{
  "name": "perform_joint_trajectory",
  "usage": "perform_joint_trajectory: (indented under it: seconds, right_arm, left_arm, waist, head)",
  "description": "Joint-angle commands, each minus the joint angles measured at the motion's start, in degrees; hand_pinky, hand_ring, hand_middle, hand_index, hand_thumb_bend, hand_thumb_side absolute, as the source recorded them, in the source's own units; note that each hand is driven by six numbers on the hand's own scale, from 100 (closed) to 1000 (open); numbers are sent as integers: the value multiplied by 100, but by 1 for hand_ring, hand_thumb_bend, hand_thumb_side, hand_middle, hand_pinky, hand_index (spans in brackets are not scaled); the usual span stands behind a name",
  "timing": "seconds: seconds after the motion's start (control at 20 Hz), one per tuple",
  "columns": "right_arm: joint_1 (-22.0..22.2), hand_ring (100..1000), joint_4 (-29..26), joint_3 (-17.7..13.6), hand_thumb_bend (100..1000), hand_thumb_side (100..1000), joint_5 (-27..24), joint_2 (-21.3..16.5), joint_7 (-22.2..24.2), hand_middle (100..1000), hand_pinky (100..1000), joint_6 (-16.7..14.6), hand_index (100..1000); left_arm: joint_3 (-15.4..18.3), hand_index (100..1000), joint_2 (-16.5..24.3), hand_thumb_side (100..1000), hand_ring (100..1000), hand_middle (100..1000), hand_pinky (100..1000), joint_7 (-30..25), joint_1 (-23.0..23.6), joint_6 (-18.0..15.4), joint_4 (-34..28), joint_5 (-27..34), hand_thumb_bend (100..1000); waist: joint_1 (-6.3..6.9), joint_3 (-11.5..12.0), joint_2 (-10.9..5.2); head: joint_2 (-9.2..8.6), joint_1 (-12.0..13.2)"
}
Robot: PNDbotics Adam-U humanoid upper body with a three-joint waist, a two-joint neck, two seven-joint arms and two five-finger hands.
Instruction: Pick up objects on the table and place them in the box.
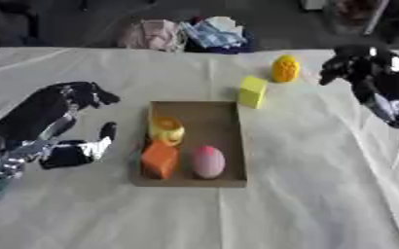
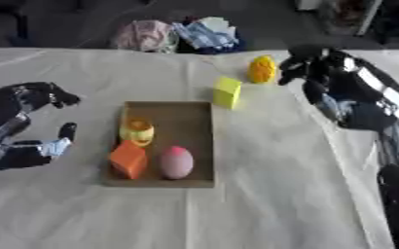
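Note:
A shallow brown cardboard box (image 1: 211,111) lies in the middle of the white-covered table. Inside it sit a yellow cup-like thing (image 1: 166,130), an orange block (image 1: 159,159) and a pink ball (image 1: 208,162). Just beyond the box's far right corner stands a yellow-green block (image 1: 253,91), and farther back a round yellow-orange object (image 1: 285,68). My right hand (image 2: 309,61) hovers right of that round object, fingers curled, holding nothing. My left hand (image 1: 77,95) hangs left of the box, fingers relaxed and spread, empty.
A heap of crumpled cloth, pink and pale blue (image 1: 190,35), lies at the table's far edge. My right forearm (image 2: 365,102) runs down the right side. White cloth covers the table (image 1: 237,219) in front of the box.

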Motion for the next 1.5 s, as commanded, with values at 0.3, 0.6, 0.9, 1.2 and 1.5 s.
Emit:
perform_joint_trajectory:
  seconds: [0.3, 0.6, 0.9, 1.2, 1.5]
  right_arm:
    - [-1008, 736, 1043, -316, 100, 284, 695, -188, 125, 796, 884, -366, 921]
    - [-1482, 771, 1816, -413, 100, 227, 1171, -171, -317, 847, 888, -207, 938]
    - [-1737, 861, 2711, -614, 100, 217, 1979, -205, -974, 916, 914, 14, 948]
    - [-1825, 872, 3348, -1380, 100, 204, 5338, 259, -2528, 915, 917, -210, 955]
    - [-1802, 880, 3716, -1498, 100, 199, 6353, 263, -3032, 922, 915, -221, 970]
  left_arm:
    - [-214, 795, -658, 465, 576, 587, 683, 700, 126, -329, -84, 699, 100]
    - [-264, 790, -1021, 498, 563, 573, 670, 647, 188, -349, -84, 1175, 100]
    - [-293, 789, -1359, 524, 560, 569, 669, 258, 70, -288, -84, 1764, 100]
    - [-123, 789, -1546, 548, 558, 564, 668, -235, 58, -224, -84, 2430, 100]
    - [-93, 791, -1717, 563, 556, 561, 668, -410, 118, -143, -84, 2443, 100]
  waist:
    - [118, 336, -203]
    - [85, 614, -173]
    - [67, 929, -143]
    - [71, 1160, -123]
    - [60, 1281, -111]
  head:
    - [174, -694]
    - [257, -1060]
    - [355, -1436]
    - [414, -1650]
    - [433, -1734]
